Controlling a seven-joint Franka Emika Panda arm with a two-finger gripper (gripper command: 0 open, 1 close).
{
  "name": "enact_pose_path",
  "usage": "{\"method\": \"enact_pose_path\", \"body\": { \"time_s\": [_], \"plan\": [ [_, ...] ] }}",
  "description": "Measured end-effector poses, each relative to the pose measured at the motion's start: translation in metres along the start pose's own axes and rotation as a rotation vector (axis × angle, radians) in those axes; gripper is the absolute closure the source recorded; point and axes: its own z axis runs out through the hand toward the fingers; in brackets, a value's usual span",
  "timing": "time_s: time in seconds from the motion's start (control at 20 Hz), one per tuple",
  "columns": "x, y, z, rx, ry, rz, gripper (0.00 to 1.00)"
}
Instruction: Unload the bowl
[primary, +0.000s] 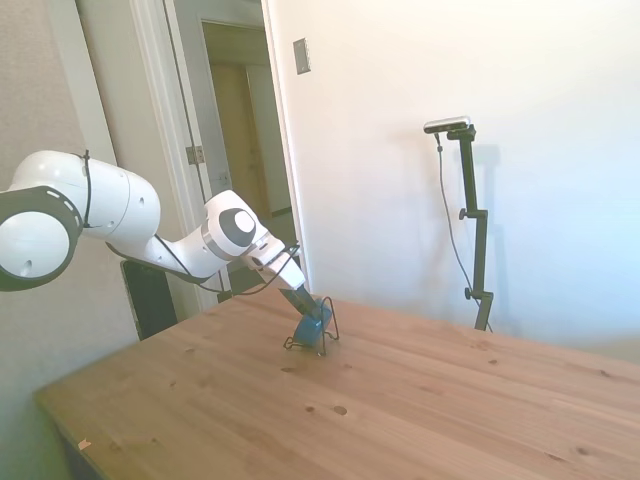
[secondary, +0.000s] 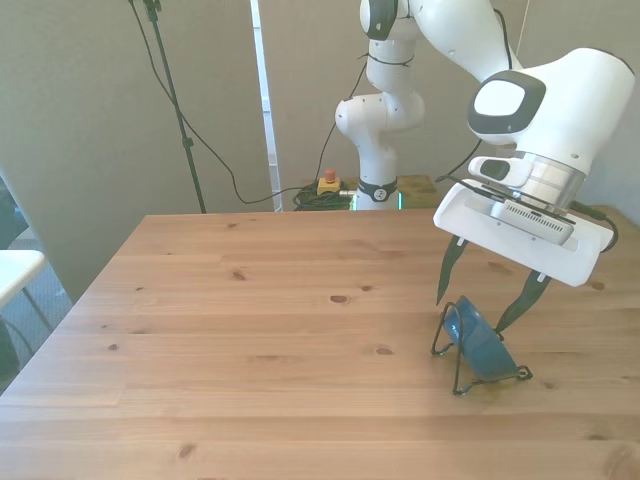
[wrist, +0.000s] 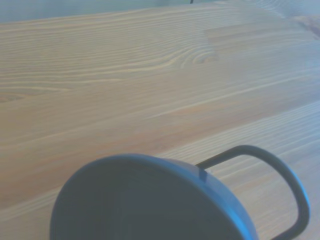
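A white robot arm reaches over a pale wooden surface (secondary: 250, 330) with visible knots and grain. A small dark teal-blue bowl (secondary: 478, 341) stands tilted on its edge in a thin black wire rack (secondary: 455, 372), which sits on the surface toward the front view's right. The tool (secondary: 482, 302) hangs directly above the bowl, its two dark fingers (secondary: 446, 270) spread wide, one on either side of the bowl's upper rim; whether they touch the bowl cannot be told. In the side view, the arm comes in from the left and slopes down so that the tool (primary: 305, 300) meets the top of the bowl (primary: 311, 326), with the rack (primary: 296, 344) showing as small wire loops at its foot. The close wrist view shows the bowl (wrist: 150, 200) as a blurred, dark rounded shape, with one curved loop of the rack (wrist: 280, 167) beside it and wood grain beyond.
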Motion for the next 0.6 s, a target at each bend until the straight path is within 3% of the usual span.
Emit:
{"method": "enact_pose_path", "body": {
  "time_s": [0.15, 0.2, 0.6],
  "plan": [
    [-0.0042, -0.0002, -0.0001, -0.010, 0.008, -0.007, 0.00],
    [-0.0058, -0.0004, -0.0006, -0.012, 0.014, -0.008, 1.00],
    [-0.0076, -0.0012, 0.0029, -0.025, 0.035, -0.003, 1.00]
  ]
}}
